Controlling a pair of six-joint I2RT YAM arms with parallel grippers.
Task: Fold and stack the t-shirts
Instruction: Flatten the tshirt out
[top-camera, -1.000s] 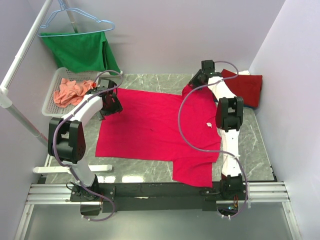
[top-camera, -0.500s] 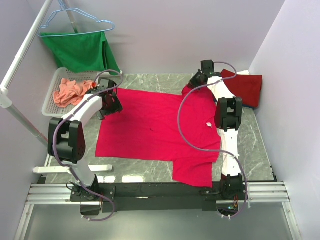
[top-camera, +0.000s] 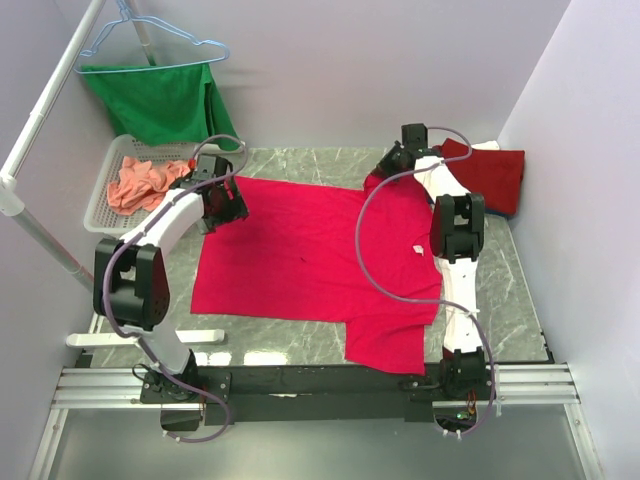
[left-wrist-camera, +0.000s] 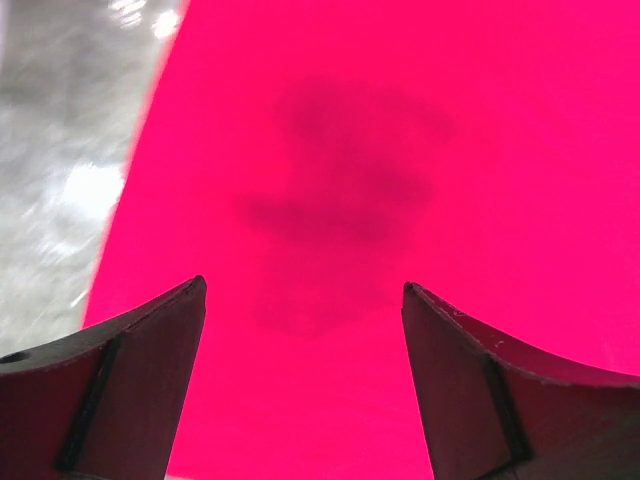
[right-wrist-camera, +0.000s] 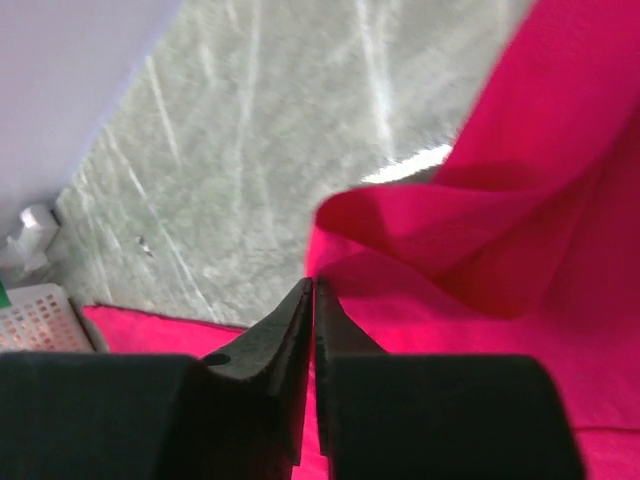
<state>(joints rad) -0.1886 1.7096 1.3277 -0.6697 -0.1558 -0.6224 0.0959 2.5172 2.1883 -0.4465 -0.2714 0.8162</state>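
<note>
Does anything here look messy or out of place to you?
The pinkish-red shirt lies mostly flat, but its far sleeve stands up in a fold, apparently pinched by the right gripper. A salmon shirt sits crumpled in the basket.

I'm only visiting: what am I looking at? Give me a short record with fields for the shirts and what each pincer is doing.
Table: grey marbled top
Pink shirt: spread flat in the middle
Left pincer: open, above the pink shirt near its far left edge
Right pincer: shut, apparently pinching a raised fold of the far sleeve
Basket: far left, holds a crumpled orange shirt
Dark red shirt: folded, far right corner
Green cloth: hanging on a hanger, back left
</note>
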